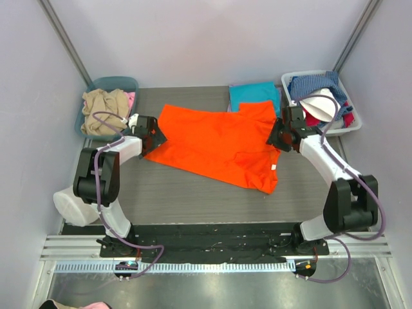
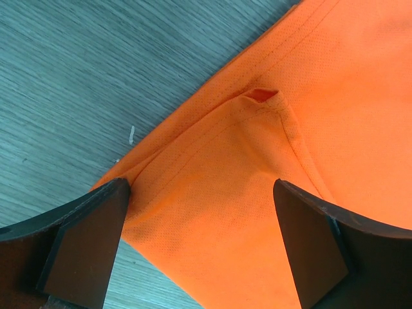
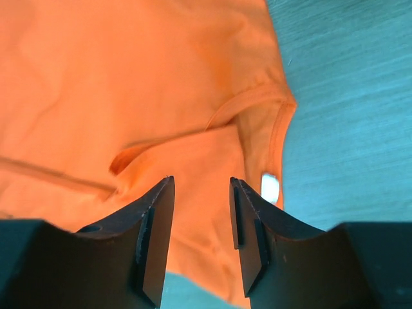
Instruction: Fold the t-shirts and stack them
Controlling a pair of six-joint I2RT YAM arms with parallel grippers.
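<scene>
The bright orange t-shirt (image 1: 219, 145) lies spread across the grey table, somewhat crumpled. My left gripper (image 1: 156, 136) is open just above its left edge; in the left wrist view the wide-apart jaws straddle a hemmed corner of orange cloth (image 2: 219, 193). My right gripper (image 1: 278, 136) is open over the shirt's right edge by the collar; in the right wrist view the jaws frame orange cloth (image 3: 201, 167) near the neckline and white label (image 3: 270, 187). A folded teal shirt (image 1: 254, 95) lies at the back, with a sliver of lavender under it.
A teal bin (image 1: 109, 106) with beige and pink clothes stands at the back left. A white bin (image 1: 322, 100) with blue, white and red clothes stands at the back right. Bare grey table (image 1: 193, 196) lies in front of the shirt.
</scene>
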